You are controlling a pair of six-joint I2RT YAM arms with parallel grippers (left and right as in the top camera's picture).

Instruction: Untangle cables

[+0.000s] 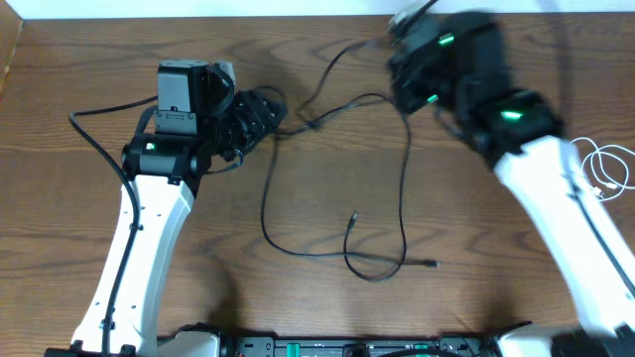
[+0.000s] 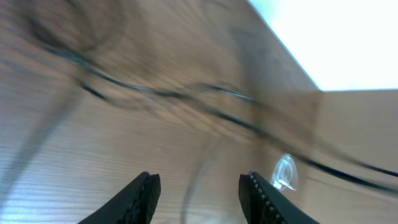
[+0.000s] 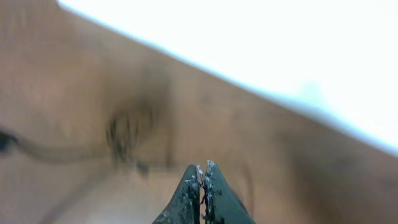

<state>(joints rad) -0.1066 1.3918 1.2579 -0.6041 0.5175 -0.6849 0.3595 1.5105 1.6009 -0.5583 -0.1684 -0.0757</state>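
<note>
Closest to me on the table [image 1: 198,288], the black cable [image 1: 405,188] lies in big loose loops, with a plug [image 1: 435,264] at its near end. The white cable [image 1: 607,169] sits curled up on the right, beside the right arm, well apart from the black one. Farther out, the left gripper [image 1: 270,114] has its jaws apart, and the black cable runs just by its tip. Farthest off, the right gripper [image 3: 203,169] has its jaws pressed tight together. It is too blurry to tell if it pinches anything.
</note>
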